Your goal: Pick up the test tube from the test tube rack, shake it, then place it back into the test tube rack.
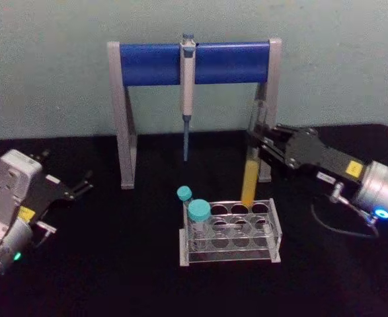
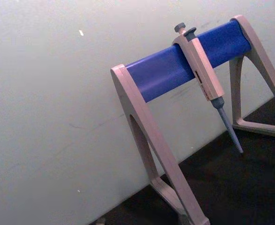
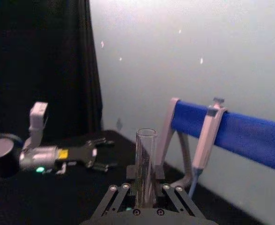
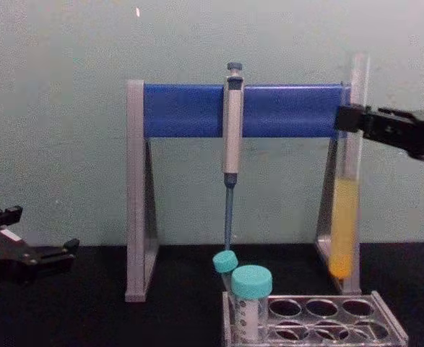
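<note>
Yellow-orange liquid fills the lower part of the test tube (image 4: pixel 344 217), pinched near its top by the right claw (image 4: pixel 348 119). The chest view shows its base clear above the test tube rack (image 4: pixel 320 318); the head view hides that gap. The left claw (image 1: pixel 80 186) hangs spread, far left. The yellow label (image 1: pixel 354 168) on the right claw is too small to read.

Tube (image 4: pixel 344 224) — clear glass, yellow-orange liquid in the lower half. Rack (image 1: pixel 228 257) clear, colourless. Two caps (image 4: pixel 251 280) teal. Stand (image 1: pixel 160 63): blue bar, pale grey legs. Pipette (image 1: pixel 188 86) grey, blue tip. Surface (image 1: pixel 114 264) black; wall (image 1: pixel 48 66) pale grey-green. Right tool (image 1: pixel 256 137) black, silver wrist — blue light. Left tool (image 1: pixel 81 185) black, yellow label, green light.
</note>
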`<state>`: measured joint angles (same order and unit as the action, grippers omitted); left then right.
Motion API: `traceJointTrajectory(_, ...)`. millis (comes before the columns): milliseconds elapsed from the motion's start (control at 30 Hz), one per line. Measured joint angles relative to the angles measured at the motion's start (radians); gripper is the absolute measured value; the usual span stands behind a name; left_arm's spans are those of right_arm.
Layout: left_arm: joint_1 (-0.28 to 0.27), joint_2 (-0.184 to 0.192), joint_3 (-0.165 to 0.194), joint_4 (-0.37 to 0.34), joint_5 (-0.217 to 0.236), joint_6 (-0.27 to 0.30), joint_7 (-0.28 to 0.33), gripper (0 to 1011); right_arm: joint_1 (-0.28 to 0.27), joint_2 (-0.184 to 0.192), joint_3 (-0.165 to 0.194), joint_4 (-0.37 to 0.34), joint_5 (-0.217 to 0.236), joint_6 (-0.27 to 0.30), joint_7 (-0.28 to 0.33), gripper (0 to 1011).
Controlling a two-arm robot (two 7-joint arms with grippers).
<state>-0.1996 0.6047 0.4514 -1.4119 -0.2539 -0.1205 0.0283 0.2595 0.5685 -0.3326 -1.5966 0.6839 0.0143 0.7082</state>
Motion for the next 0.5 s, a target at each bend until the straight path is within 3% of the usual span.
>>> traceJointTrajectory(167,0.0,0.0,0.0,0.0,0.0,0.0,0.0,1001,-0.038,0.072,0.018,-0.068,0.01,0.04,-0.018,230)
traceJointTrajectory(333,0.0,0.0,0.0,0.0,0.0,0.0,0.0,1001,-0.073,0.139,0.04,-0.128,-0.006,0.08,-0.094,230)
traceJointTrajectory(500,0.0,0.0,0.0,0.0,0.0,0.0,0.0,1001,-0.075,0.152,0.045,-0.141,-0.057,0.083,-0.186,230)
